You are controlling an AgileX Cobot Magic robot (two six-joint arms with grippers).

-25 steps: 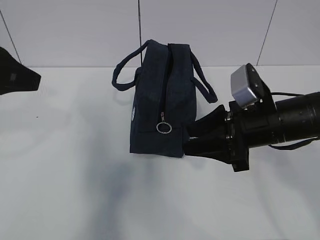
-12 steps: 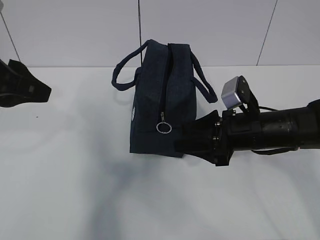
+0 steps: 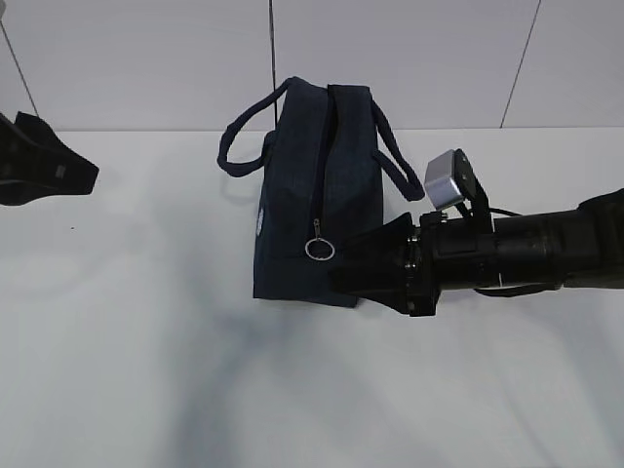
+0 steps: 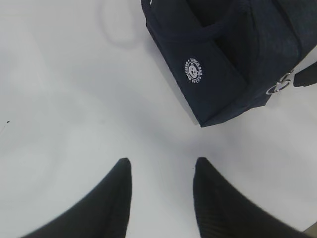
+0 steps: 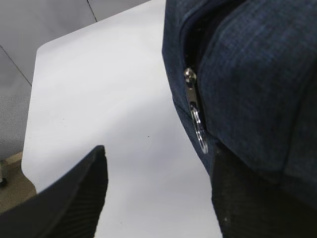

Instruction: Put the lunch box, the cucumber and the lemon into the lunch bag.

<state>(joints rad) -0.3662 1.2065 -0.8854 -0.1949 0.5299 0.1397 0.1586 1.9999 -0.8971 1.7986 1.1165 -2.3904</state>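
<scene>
Soft navy lunch bag [image 3: 317,219] will sag, so I aim my spread right gripper [image 5: 158,188] at its ring pull [image 3: 320,250].

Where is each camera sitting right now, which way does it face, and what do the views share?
Exterior view: slants down across the table at the lunch bag; right gripper beside it, left arm at the left edge.
Left wrist view: above the table, looking down; left gripper open, empty.
Right wrist view: close to the bag's end; right gripper open.
Shared: all three show the bag's ring pull.
</scene>
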